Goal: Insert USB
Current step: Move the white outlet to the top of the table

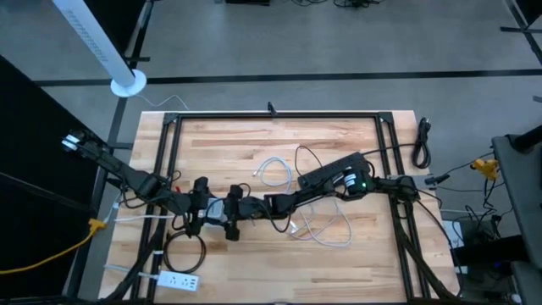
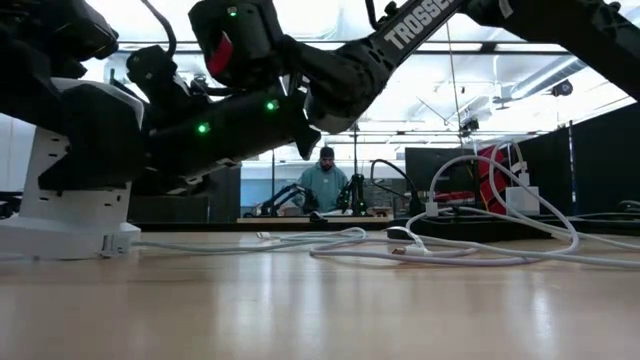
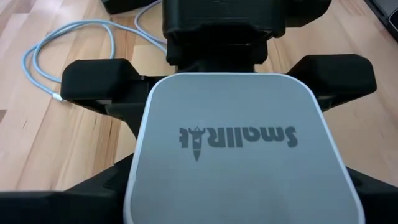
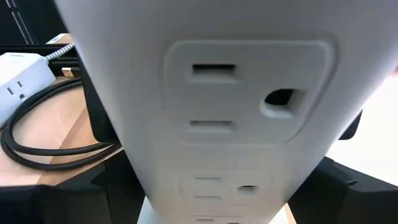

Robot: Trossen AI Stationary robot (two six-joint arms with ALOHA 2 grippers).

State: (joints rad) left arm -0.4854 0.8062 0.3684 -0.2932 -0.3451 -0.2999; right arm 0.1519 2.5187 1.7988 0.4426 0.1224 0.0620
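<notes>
A white charger block (image 3: pixel 236 143) with a dark logo sits between both grippers near the table's left middle (image 1: pixel 218 208). In the low view it stands upright on its base (image 2: pixel 60 240). My left gripper (image 1: pixel 207 207) comes from the left and is shut on it. My right gripper (image 1: pixel 241 206) faces it from the right, open, one finger (image 3: pixel 93 81) on each side of the block's far end. The block's socket face (image 4: pixel 242 106) fills the right wrist view. A white USB cable (image 1: pixel 275 169) lies loose on the wood; its plug shows. My left gripper holds the charger block by its two side walls, pinched between the fingers (image 3: pixel 93 193), which slant downward and come from the table's left. The block stays upright with its base on the table. The pads themselves are hidden by the block.
More white cable loops lie right of the grippers (image 1: pixel 322 224) and across the low view (image 2: pixel 450 245). A white power strip (image 1: pixel 174 280) with a black cord loop (image 1: pixel 182 250) lies near the front left edge. A black frame (image 1: pixel 271 114) borders the table. A person stands in the room behind (image 2: pixel 325 185).
</notes>
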